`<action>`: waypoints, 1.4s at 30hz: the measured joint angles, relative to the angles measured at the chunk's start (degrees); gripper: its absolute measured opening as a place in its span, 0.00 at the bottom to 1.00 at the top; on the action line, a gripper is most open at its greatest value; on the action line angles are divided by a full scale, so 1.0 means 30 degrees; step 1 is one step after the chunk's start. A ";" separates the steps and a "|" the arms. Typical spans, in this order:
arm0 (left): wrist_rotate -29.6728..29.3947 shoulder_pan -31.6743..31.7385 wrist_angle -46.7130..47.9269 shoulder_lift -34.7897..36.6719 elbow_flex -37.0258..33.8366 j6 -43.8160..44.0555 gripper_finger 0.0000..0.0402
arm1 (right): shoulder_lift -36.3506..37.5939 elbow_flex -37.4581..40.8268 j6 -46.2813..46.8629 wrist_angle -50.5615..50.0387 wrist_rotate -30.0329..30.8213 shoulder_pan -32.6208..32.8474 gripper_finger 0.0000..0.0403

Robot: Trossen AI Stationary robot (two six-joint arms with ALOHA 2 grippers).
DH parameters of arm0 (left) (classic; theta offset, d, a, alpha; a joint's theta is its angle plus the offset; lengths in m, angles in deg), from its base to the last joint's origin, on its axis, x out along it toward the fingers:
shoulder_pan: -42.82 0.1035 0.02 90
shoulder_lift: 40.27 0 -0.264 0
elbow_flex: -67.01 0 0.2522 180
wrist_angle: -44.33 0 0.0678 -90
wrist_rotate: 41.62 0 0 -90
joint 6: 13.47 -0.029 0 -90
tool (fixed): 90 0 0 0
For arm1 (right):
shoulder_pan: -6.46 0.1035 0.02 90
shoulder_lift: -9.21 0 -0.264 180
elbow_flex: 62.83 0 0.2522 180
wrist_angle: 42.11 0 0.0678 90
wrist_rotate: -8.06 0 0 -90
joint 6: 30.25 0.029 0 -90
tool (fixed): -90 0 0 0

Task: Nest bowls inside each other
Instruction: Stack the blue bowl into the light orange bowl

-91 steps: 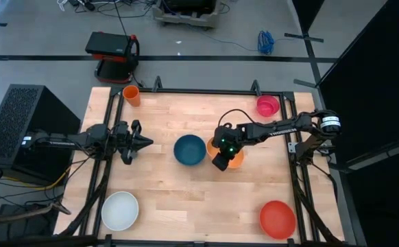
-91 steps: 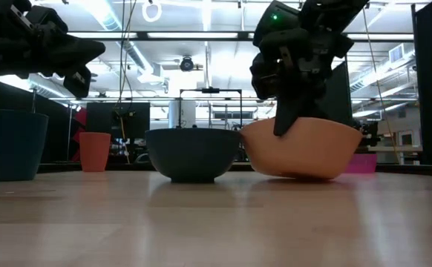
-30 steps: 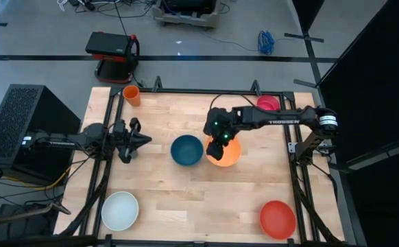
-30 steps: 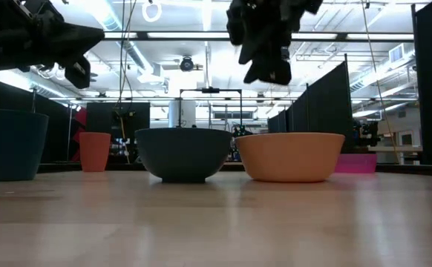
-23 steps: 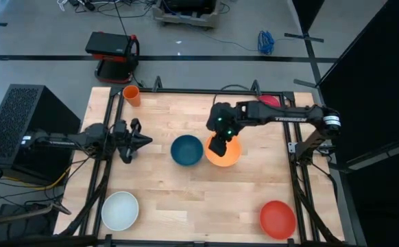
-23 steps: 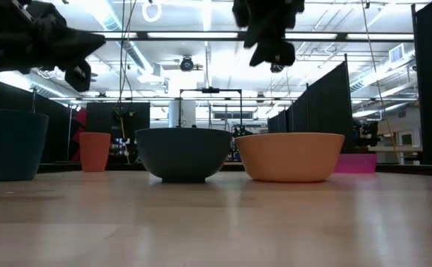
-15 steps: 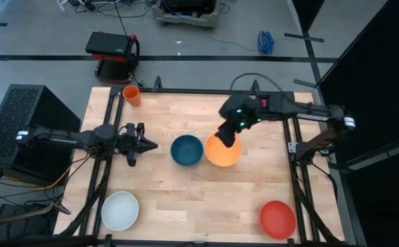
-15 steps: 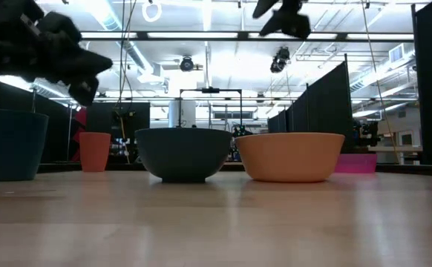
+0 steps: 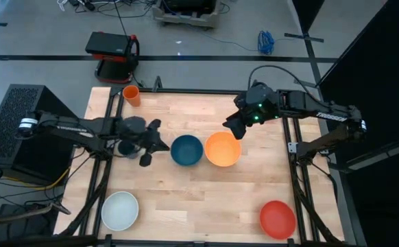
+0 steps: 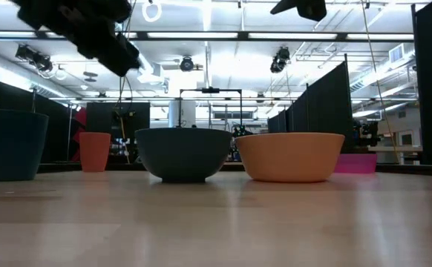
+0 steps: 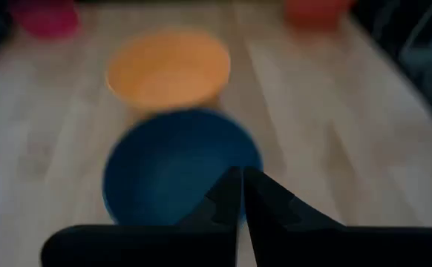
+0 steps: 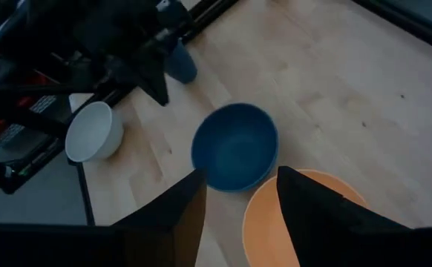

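The dark teal bowl and the orange bowl stand side by side on their bases mid-table, rims almost touching. A white bowl sits at the near left and a red bowl at the near right. The pink bowl is at the far right. My left gripper is shut and hangs just left of the teal bowl, pointing at it. My right gripper is open with nothing between its fingers. It is raised above the table, just beyond the orange bowl's far right rim.
A small orange cup stands at the far left corner. A dark blue cup stands under my left arm. Black frame rails run along the table's edges. Bare wood lies between the near bowls.
My left gripper has sunk a little, tipped downward and gone toward the table's right, up to the teal bowl, still shut. My right gripper has lifted away from the orange bowl and drawn back toward the far right edge. The orange bowl was tilted and now sits level on its base.
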 joint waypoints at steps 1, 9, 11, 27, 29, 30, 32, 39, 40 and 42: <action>0.0047 0.0000 0.0770 -0.0642 0.0667 -0.0454 0.02 | 0.0125 0.0000 0.0078 0.0000 0.0076 0.0004 0.41; -0.0073 0.0000 0.2188 -0.3300 0.2053 -0.1479 0.13 | 0.0480 0.0000 0.0150 -0.0244 0.0165 0.0227 0.43; -0.0262 0.0000 0.2428 -0.3675 0.2337 -0.1486 0.22 | 0.0544 0.0000 0.0123 -0.0432 0.0167 0.0234 0.43; -0.1195 -0.0617 0.3225 -0.6003 0.3547 -0.5599 0.73 | 0.0560 0.0000 -0.0337 -0.0836 0.0180 0.0211 0.43; -0.1316 -0.0715 0.3254 -0.6271 0.3646 -0.6130 0.78 | 0.0560 0.0000 -0.0378 -0.0864 0.0181 0.0209 0.43; -0.1376 -0.0764 0.3268 -0.6405 0.3695 -0.6395 0.81 | 0.0560 0.0000 -0.0399 -0.0879 0.0181 0.0208 0.43; -0.1497 -0.0862 0.3297 -0.6674 0.3794 -0.6926 0.86 | 0.0560 0.0000 -0.0441 -0.0907 0.0182 0.0205 0.43; -0.1523 -0.0882 0.2863 -0.7745 0.3821 -0.7480 0.77 | 0.0560 0.0000 -0.0759 -0.0911 0.0189 0.0011 0.40; -0.1513 -0.0936 0.2874 -0.7991 0.3821 -0.7715 0.76 | 0.0560 0.0000 -0.0759 -0.0911 0.0183 0.0005 0.39; -0.1505 -0.1048 0.2738 -0.8412 0.3821 -0.7970 0.73 | 0.0560 0.0000 -0.0759 -0.0911 0.0167 0.0001 0.39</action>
